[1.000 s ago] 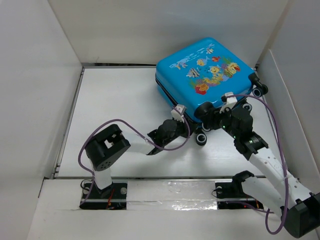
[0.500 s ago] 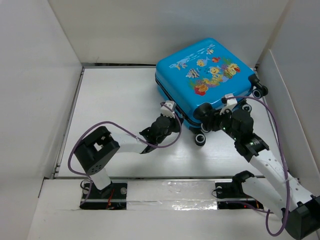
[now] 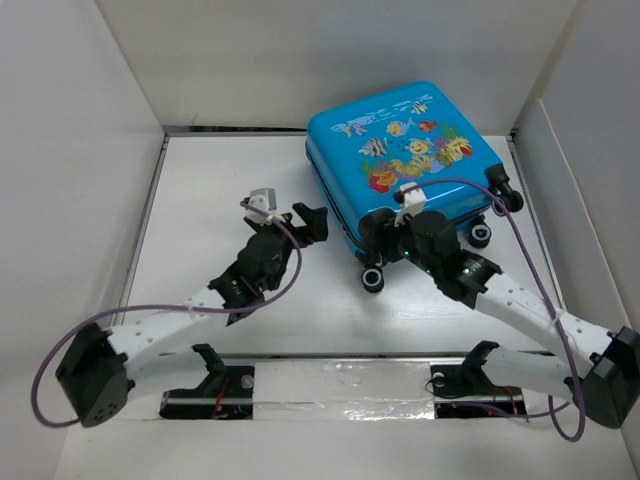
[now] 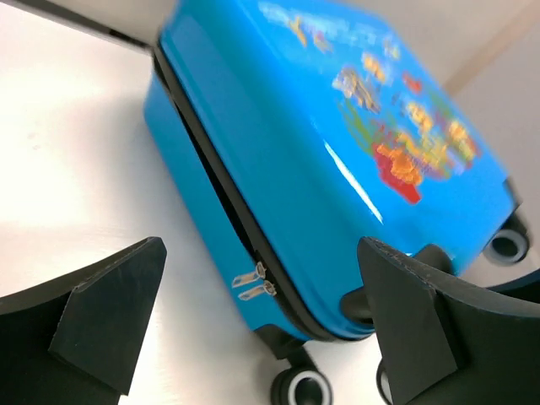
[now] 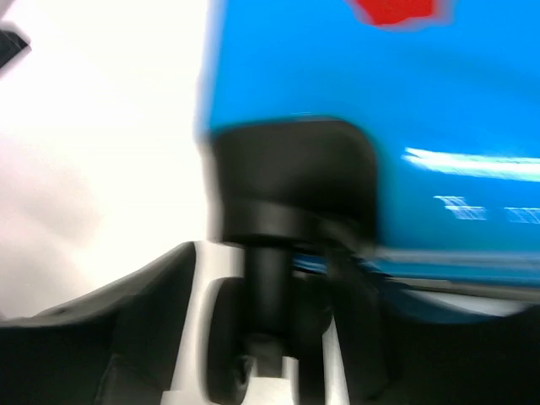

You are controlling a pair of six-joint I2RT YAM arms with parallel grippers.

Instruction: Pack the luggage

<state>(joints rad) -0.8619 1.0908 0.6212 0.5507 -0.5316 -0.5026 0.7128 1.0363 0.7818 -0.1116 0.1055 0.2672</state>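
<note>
The luggage [image 3: 405, 150], a bright-blue suitcase with a fish print, lies flat at the back right of the table with its lid down. In the left wrist view the luggage [image 4: 321, 160] shows two zipper pulls [image 4: 253, 281] side by side near a front caster [image 4: 299, 390]. My left gripper [image 3: 300, 228] hangs open just left of the case, touching nothing; its fingers [image 4: 101, 312] stand wide apart. My right gripper [image 3: 385, 245] is at the near wheeled corner. There it stands open, with the black caster mount [image 5: 291, 181] and the wheel [image 5: 228, 337] between its fingers. That view is blurred.
White walls [image 3: 80, 150] close the table on the left, back and right. A raised ledge [image 3: 330, 385] with the arm bases runs along the near edge. Purple cables [image 3: 540, 250] loop off both wrists. More casters [image 3: 480, 235] stick out at the case's right side.
The left gripper has opened wide and drawn back to the left, off the suitcase's front edge. The right gripper has opened wider round the caster. The suitcase has shifted slightly left.
</note>
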